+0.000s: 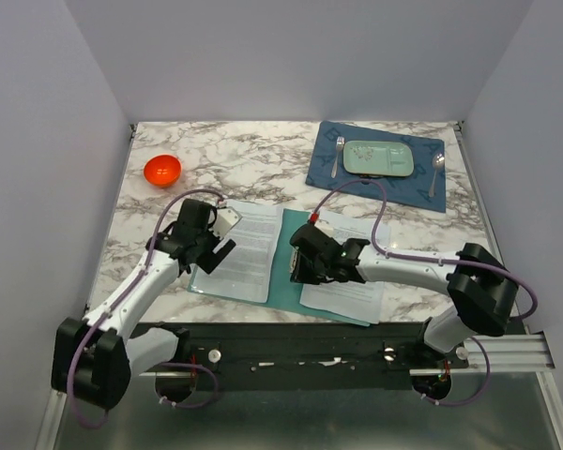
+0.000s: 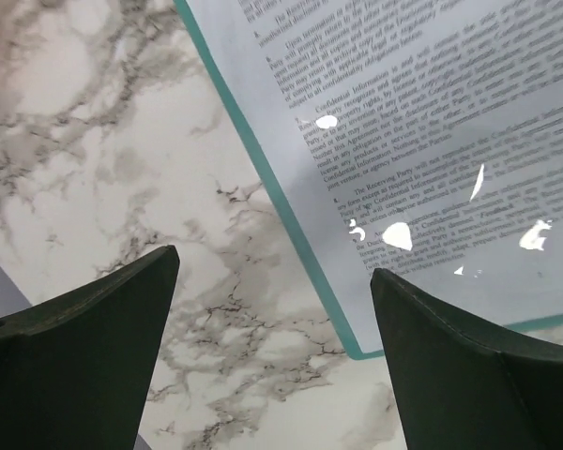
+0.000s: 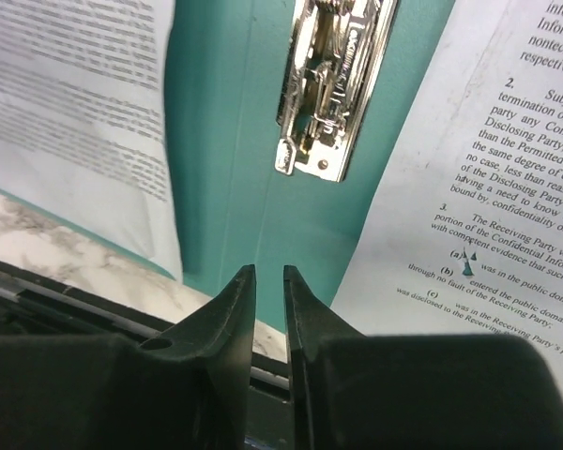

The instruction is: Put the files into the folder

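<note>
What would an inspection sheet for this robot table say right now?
Surface: marble table, nothing spilled.
Job's things: teal folder lies open; printed files rest on both leaves, not under the metal clip.
Clutter: orange bowl far left; placemat with tray, fork, spoon far right.
Grippers: left gripper wide open over the folder's left edge; right gripper narrowly open near the spine; both empty.
Cables: purple cables loop along both arms.
Surroundings: plain walls.
</note>
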Motion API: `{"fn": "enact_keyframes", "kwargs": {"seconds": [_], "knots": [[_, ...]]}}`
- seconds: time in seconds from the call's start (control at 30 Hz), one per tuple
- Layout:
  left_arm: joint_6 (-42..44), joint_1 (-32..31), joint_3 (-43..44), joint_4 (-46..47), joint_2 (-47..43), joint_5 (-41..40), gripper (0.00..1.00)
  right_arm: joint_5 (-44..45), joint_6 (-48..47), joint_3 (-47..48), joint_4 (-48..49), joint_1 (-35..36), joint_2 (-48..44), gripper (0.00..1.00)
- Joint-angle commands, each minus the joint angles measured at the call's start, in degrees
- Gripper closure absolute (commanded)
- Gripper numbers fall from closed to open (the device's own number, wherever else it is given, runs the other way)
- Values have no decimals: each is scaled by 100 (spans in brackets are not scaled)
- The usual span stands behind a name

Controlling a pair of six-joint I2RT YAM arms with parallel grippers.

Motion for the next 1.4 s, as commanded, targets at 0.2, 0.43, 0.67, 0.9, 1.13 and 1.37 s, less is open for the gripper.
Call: {"fn": "enact_keyframes", "kwargs": {"seconds": [0.2, 0.43, 0.67, 0.9, 1.13, 1.37], "knots": [[-761, -356, 1395, -1514, -886, 1004, 1, 45, -82, 62, 60, -498, 61, 72], [-1086, -593, 1817, -1330, -140, 1452, 6, -140, -56, 133, 289, -700, 492, 72], [-1420, -1313, 1651, -759, 554, 1461, 11, -289, 120, 19, 508, -700, 729, 73], [-1693, -1753, 1422, -143, 1100, 1461, 18, -219, 559, -183, 684, -709, 818, 75], [-2377, -1903, 1404, 419, 1882, 1531, 31, -25, 700, -544, 834, -700, 677, 76], [-2669, -2017, 1325, 885, 2357, 1690, 40, 98, 709, -816, 860, -709, 537, 76]]}}
